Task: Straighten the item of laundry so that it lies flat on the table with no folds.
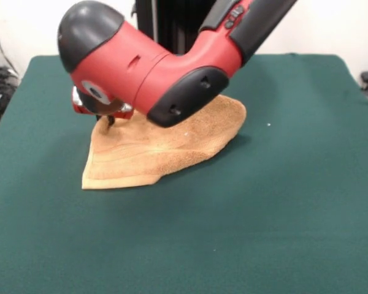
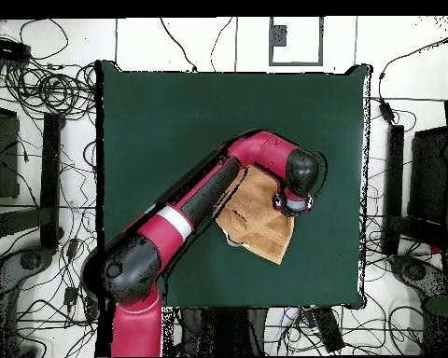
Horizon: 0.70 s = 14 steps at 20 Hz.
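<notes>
The orange-tan terry towel (image 1: 172,144) lies crumpled on the dark green table (image 1: 294,220), a little left of centre. Its front-left part is folded over, showing a smoother side with band lines, and its right part is fuzzy and rounded. My gripper (image 1: 108,117) hangs under the red wrist at the towel's far-left corner, down at the cloth. The wrist hides how the gripper stands. In the overhead view the towel (image 2: 263,231) lies partly under the arm, with the gripper (image 2: 291,203) at its right edge on the table (image 2: 172,121).
The red and black arm (image 1: 172,67) reaches low across the far half of the table and covers the towel's far edge. Cables and equipment (image 2: 41,103) lie on the floor around the table.
</notes>
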Available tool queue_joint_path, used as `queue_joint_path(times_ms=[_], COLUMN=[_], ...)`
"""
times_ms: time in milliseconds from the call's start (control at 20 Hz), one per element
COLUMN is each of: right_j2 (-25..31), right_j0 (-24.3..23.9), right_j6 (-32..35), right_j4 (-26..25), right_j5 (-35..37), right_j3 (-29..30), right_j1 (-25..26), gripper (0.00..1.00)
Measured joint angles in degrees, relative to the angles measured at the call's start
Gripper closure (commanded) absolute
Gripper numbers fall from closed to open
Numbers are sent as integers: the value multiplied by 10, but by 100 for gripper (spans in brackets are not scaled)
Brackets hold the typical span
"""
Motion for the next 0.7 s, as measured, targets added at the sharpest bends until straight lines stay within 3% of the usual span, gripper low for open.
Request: queue_joint_path(times_ms=[400, 700], right_j2=[-108, -174], right_j0=[-62, -93], right_j6=[0, 0], right_j4=[111, 171], right_j5=[-118, -161], right_j3=[-22, -26], right_j1=[36, 54], gripper=[100, 100])
